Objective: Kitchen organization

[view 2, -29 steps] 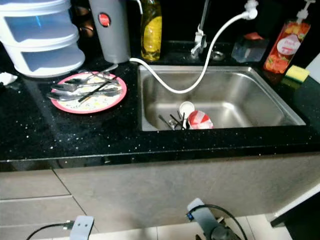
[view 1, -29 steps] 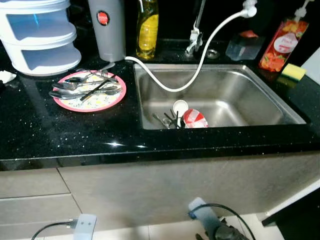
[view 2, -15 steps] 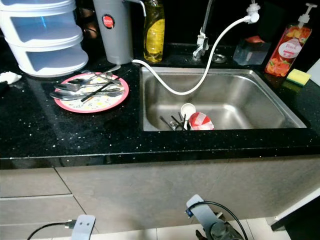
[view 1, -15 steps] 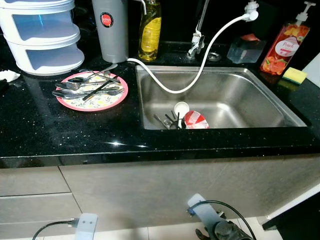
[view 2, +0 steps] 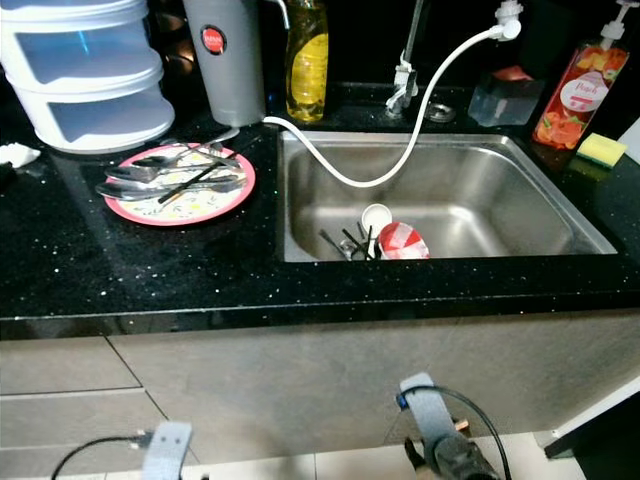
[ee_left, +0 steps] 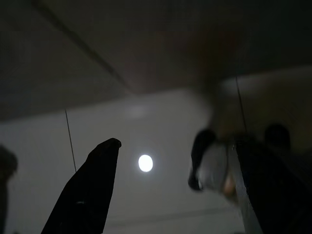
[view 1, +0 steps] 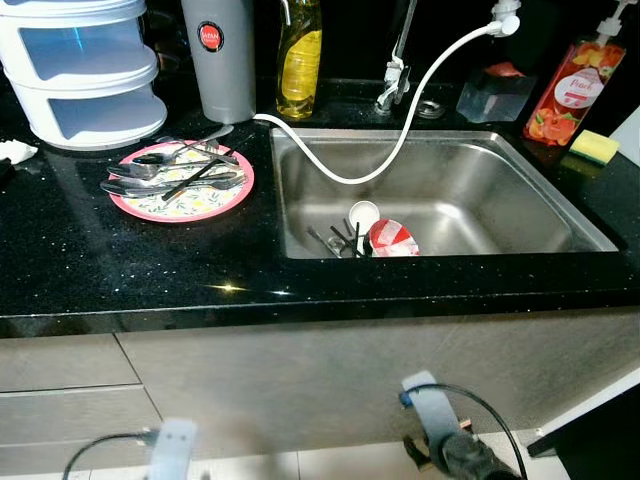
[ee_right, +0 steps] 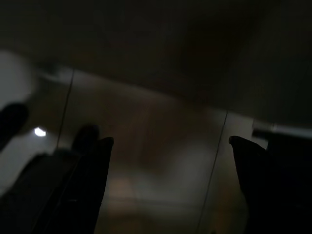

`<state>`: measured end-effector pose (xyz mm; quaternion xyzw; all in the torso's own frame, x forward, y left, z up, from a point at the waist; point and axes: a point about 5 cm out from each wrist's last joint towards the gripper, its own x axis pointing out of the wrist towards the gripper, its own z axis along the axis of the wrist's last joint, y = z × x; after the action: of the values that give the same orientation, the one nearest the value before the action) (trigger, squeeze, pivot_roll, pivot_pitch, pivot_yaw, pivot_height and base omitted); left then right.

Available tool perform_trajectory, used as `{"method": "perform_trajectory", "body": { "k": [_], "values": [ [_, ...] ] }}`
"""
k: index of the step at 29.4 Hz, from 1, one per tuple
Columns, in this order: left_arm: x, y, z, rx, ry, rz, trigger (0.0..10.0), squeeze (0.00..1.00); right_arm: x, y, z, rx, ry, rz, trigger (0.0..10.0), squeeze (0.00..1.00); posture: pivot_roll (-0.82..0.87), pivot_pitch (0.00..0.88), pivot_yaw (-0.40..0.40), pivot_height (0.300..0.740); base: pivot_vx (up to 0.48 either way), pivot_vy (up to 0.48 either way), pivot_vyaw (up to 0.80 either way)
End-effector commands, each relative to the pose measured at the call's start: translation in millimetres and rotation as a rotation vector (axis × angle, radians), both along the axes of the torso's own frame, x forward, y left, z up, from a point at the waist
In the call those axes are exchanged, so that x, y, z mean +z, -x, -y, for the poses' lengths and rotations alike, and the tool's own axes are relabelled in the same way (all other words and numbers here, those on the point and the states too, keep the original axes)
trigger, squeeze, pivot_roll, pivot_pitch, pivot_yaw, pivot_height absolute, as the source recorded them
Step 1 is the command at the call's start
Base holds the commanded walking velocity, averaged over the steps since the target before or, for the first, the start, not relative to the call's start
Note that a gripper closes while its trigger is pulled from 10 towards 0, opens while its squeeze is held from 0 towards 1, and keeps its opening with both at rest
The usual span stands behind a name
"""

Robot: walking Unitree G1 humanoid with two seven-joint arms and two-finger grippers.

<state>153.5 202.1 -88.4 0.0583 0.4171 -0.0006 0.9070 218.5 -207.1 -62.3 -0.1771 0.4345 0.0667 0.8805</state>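
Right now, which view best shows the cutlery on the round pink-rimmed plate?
Left eye view: the round pink-rimmed plate and its cutlery lie unblocked. The right eye view matches nearly; both wrist views face dim floor.

Countertop (view 1: 120,270): black stone with pale speckles, glossy, carrying small bright reflections of a light.
Sink (view 1: 560,205): stainless steel basin set into the countertop, at right of centre.
Tap (view 1: 392,80): metal, mounted behind the sink.
Cabinet front (view 1: 300,375): pale grey, below the counter edge; drawer seams at left.
Floor (view 2: 320,467): light tiles with thin joints; a round spot of reflected light in the left wrist view.
Back wall: dark, in shadow.
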Motion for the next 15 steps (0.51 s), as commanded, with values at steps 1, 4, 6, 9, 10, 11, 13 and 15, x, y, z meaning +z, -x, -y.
{"method": "perform_trajectory", "body": {
  "k": [1, 4, 6, 9, 10, 11, 13, 15],
  "values": [
    [-0.2, 2.6, -3.6, -0.023, -0.014, -0.005, 10.0, 0.00, 0.5, -1.1, -0.4, -0.011, -0.012, 0.000, 10.0, 0.00, 0.17, 0.000, -0.062, 0.740, 0.000, 0.000, 0.00],
    [1.9, -1.4, -3.6, 0.015, -0.004, 0.022, 10.0, 0.00, 0.3, -1.8, -4.5, 0.014, -0.020, -0.010, 10.0, 0.00, 0.17, 0.000, -0.075, 0.740, 0.000, 0.000, 0.00],
    [3.6, -4.3, -3.3, 0.025, 0.014, 0.040, 10.0, 0.00, -0.7, -0.3, -5.6, 0.028, -0.026, -0.016, 10.0, 0.00, 0.17, 0.000, -0.075, 0.740, 0.000, 0.000, 0.00],
    [7.6, -11.1, 4.2, -0.021, 0.066, 0.087, 10.0, 0.00, -1.6, 1.0, -8.6, 0.058, -0.039, -0.016, 10.0, 0.00, 0.17, 0.000, -0.065, 0.740, 0.000, 0.000, 0.00],
    [7.8, -11.5, 10.6, -0.043, 0.084, 0.098, 10.0, 0.00, -1.1, 0.7, -6.9, 0.031, -0.048, -0.009, 10.0, 0.00, 0.17, 0.000, -0.066, 0.740, 0.000, 0.000, 0.00],
    [8.3, -12.1, 13.8, -0.052, 0.087, 0.106, 10.0, 0.00, -0.8, 0.5, -5.9, 0.015, -0.052, -0.004, 10.0, 0.00, 0.17, 0.000, -0.071, 0.740, 0.000, 0.000, 0.00],
    [12.8, -17.8, 16.6, -0.067, 0.074, 0.151, 10.0, 0.00, 0.1, -0.8, -6.8, 0.035, -0.054, 0.001, 10.0, 0.00, 0.16, 0.000, -0.076, 0.740, 0.000, 0.000, 0.00],
    [17.5, -24.3, 17.5, -0.064, 0.076, 0.190, 10.0, 0.00, 1.2, -2.6, -10.3, 0.067, -0.068, 0.016, 10.0, 0.00, 0.17, 0.000, -0.064, 0.740, 0.000, 0.000, 0.00]
  ]
}}
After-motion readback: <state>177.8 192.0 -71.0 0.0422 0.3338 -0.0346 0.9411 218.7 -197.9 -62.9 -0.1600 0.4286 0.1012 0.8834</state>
